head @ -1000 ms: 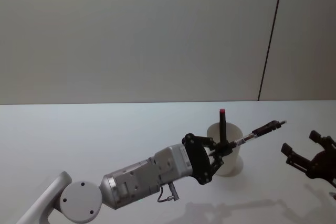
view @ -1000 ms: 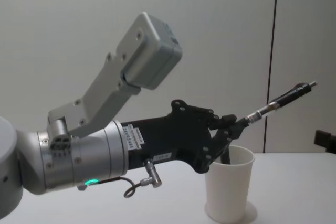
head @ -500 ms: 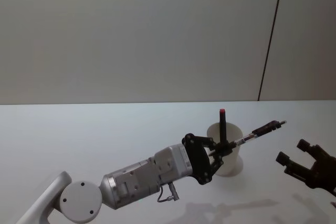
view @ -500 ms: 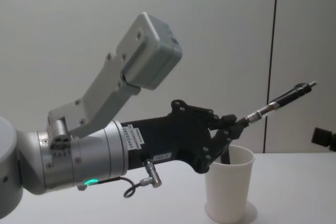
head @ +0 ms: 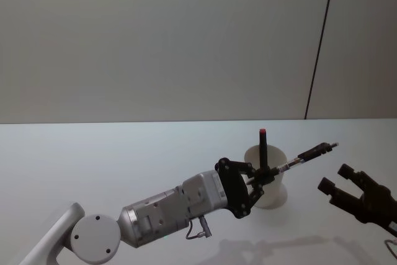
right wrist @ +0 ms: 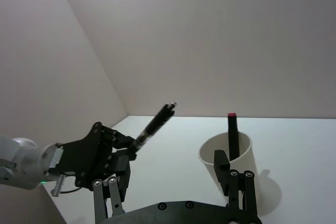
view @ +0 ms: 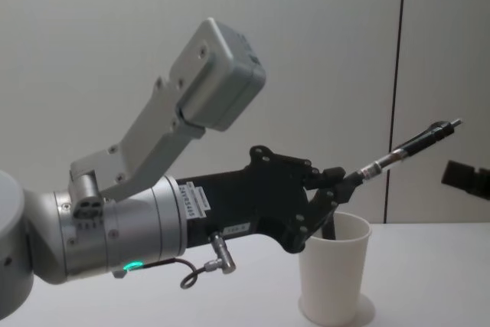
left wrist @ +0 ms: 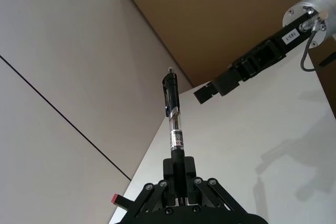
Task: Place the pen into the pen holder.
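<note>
White table [head: 93, 153], pen holder [head: 273, 194] containing red-tipped marker [head: 262, 150]; left pincer [head: 268, 175] clamped on pen [head: 310, 152]; right pincer [head: 335, 178] apart

No legible txt anywhere. On left gripper [view: 342, 182] body, left of pen holder [view: 334, 269]: white label [view: 200, 203], print too small to read. Above pen holder, pen [view: 406, 147] has band label [view: 375, 166], unreadable too.

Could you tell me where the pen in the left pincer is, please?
Right of centre in the head view, the pen slants up and rightward from the left pincer, just above the pen holder, pointing toward the open right pincer.
</note>
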